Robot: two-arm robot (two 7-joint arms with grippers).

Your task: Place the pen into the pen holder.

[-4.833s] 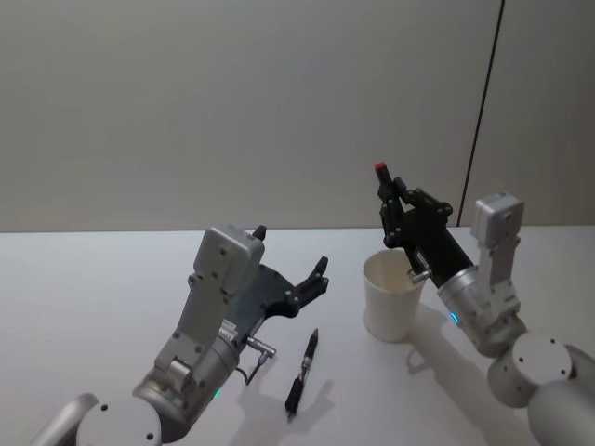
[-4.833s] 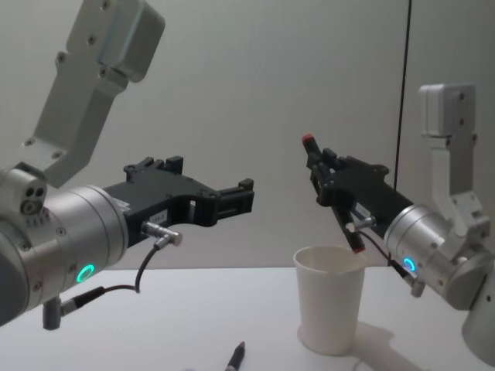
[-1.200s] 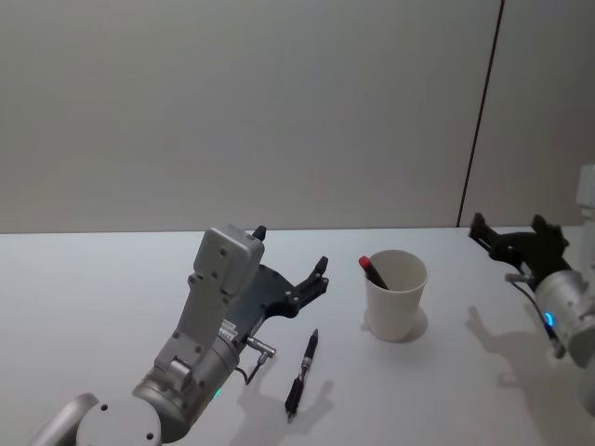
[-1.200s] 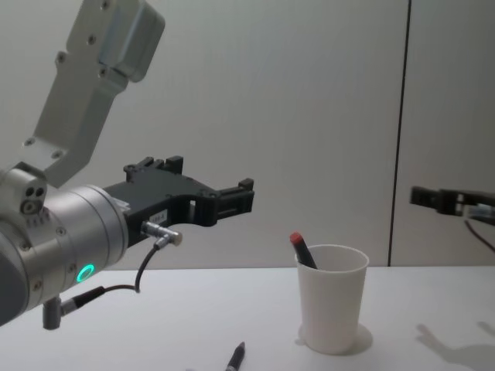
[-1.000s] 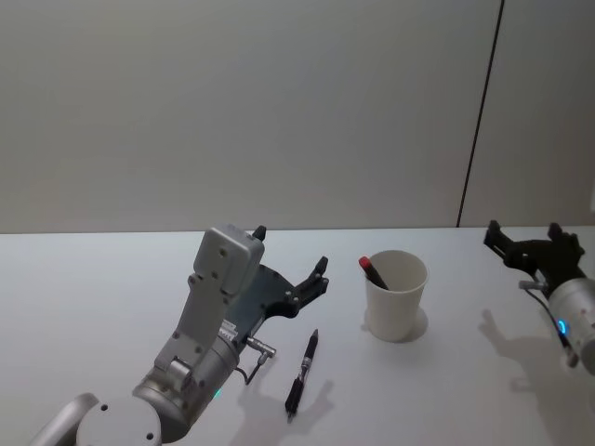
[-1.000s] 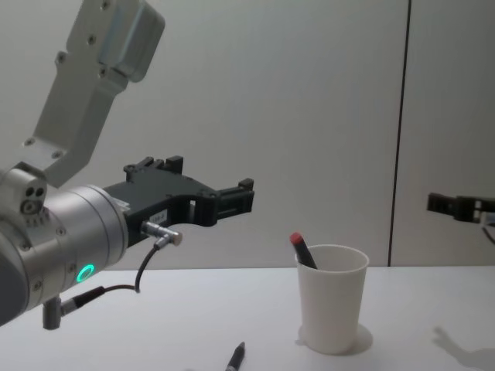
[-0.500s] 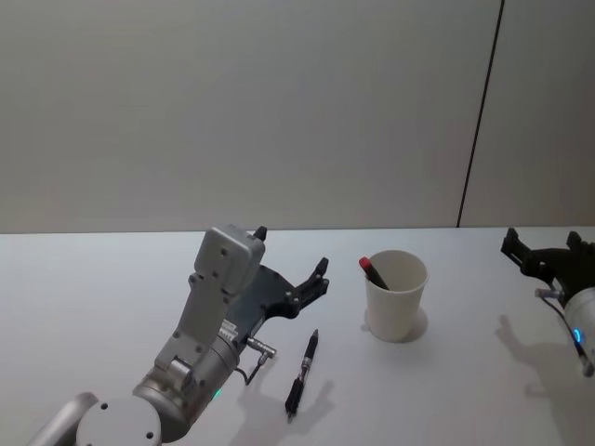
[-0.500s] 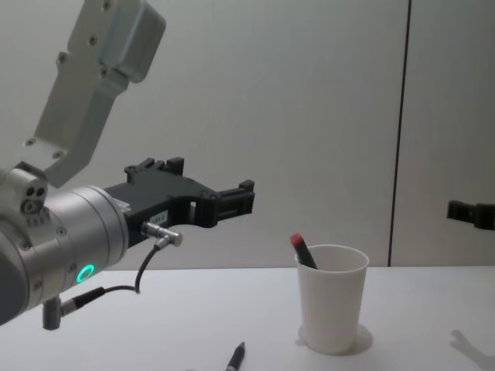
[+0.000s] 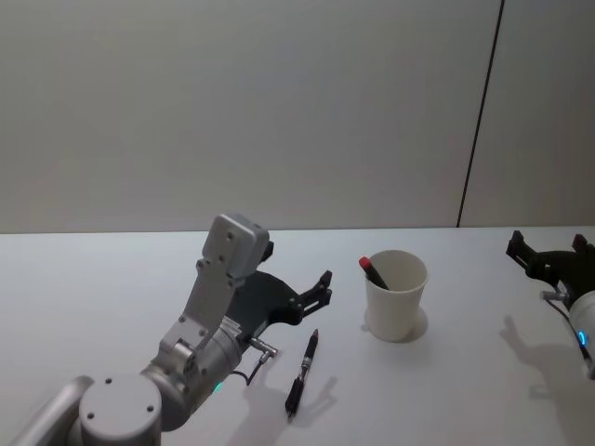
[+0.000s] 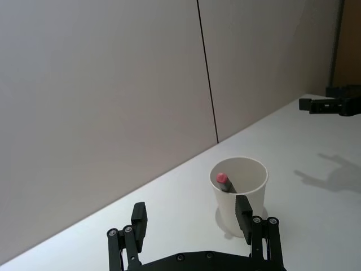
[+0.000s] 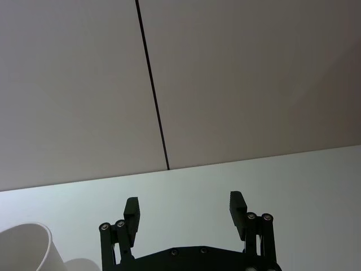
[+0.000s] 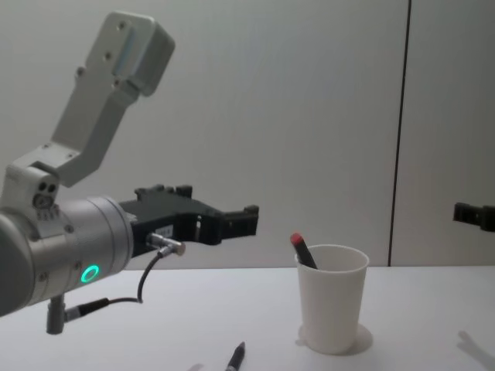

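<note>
Open white table [image 9: 465, 390] around tapered white paper cup pen holder [image 9: 395, 302]; slim black pen [image 9: 301, 372] flat, long axis front-to-back; left gripper [image 10: 190, 209], right gripper [image 11: 184, 202] spread, empty

The cup [image 9: 396, 299] wall hides the red-capped pen [image 9: 372, 270] below its top end. In the chest view, the black pen [image 12: 236, 358] lying on the table [image 9: 93, 279] is cut off by the lower edge, and the right gripper [image 12: 467, 214] by the right edge. The right wrist view shows part of the cup's rim, the rest cropped.
</note>
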